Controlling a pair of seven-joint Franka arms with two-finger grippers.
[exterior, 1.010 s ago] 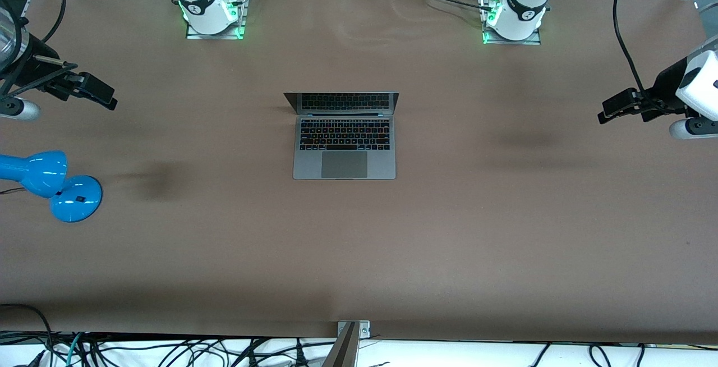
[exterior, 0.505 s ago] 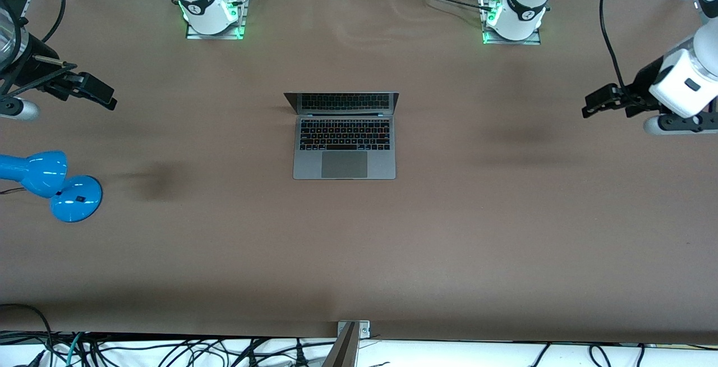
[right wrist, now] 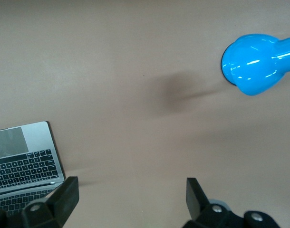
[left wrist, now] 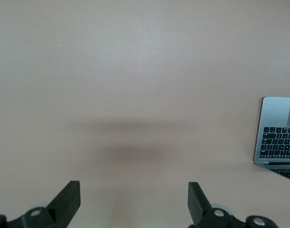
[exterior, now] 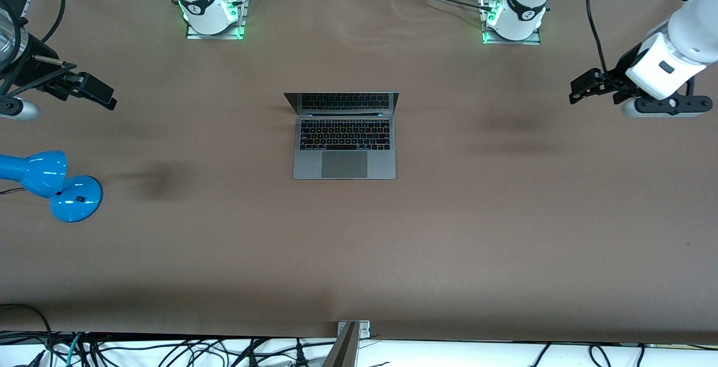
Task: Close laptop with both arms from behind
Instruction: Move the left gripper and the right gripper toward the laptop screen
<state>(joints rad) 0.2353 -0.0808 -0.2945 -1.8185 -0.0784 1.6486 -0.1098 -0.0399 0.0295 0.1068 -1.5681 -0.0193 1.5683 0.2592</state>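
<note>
The grey laptop (exterior: 344, 138) lies open in the middle of the brown table, its lid upright on the side toward the arm bases and its backlit keyboard showing. It also shows in the left wrist view (left wrist: 279, 135) and in the right wrist view (right wrist: 25, 159). My left gripper (exterior: 583, 87) is open and empty, in the air over the table toward the left arm's end, well apart from the laptop. My right gripper (exterior: 98, 93) is open and empty, in the air over the right arm's end of the table. Both show open in their wrist views, the left gripper (left wrist: 134, 202) and the right gripper (right wrist: 132, 198).
A blue desk lamp (exterior: 53, 182) stands on the table at the right arm's end, nearer to the front camera than my right gripper; its head shows in the right wrist view (right wrist: 254, 64). The arm bases (exterior: 212, 10) (exterior: 513, 16) stand along the table's edge. Cables hang along the front edge.
My left arm has swung in from the table's end toward the laptop and toward the bases. The right arm and the laptop have not moved.
</note>
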